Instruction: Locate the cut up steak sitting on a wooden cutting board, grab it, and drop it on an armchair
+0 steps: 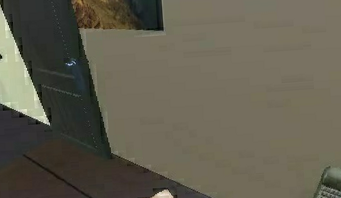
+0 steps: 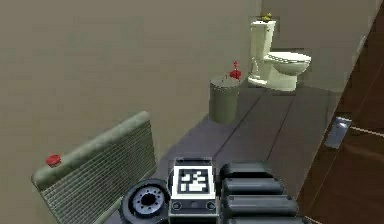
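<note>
At the arm side view's bottom edge, the arm's dark bar ends in a white square with black marks (image 2: 193, 183). Just left of it sits the gripper (image 2: 146, 203), a dark round body low in the picture. Its far end is not clear, so I cannot tell whether it holds anything. A grey ribbed slab (image 2: 97, 165) with a small red knob leans against the wall right beside it.
A beige wall (image 1: 228, 93) stands close ahead, with a framed picture (image 1: 117, 8) high up and a dark open door (image 1: 57, 75) to its left. To the side, a corridor runs to a white toilet (image 2: 276, 60) and a grey bin (image 2: 225, 98). A dark door (image 2: 355, 120) lines the right.
</note>
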Robot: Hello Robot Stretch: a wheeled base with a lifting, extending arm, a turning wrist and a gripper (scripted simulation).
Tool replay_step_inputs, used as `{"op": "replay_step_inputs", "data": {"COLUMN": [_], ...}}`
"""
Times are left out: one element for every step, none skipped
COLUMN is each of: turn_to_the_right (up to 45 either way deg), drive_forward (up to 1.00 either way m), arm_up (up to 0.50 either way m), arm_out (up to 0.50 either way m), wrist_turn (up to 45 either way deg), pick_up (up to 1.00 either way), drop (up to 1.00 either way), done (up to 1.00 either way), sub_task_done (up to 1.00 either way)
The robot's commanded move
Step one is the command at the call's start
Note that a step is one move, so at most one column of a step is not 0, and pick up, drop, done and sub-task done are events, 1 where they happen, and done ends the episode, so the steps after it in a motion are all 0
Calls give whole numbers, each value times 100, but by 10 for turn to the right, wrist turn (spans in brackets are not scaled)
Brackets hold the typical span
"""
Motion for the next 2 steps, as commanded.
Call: {"op": "replay_step_inputs", "data": {"turn_to_the_right": [0, -450], "drive_forward": [55, 0], "arm_up": [0, 0], "arm_out": [0, 0], "wrist_turn": [0, 0], "pick_up": [0, 0], "drop": [0, 0], "done": [0, 0], "sub_task_done": [0, 0]}}
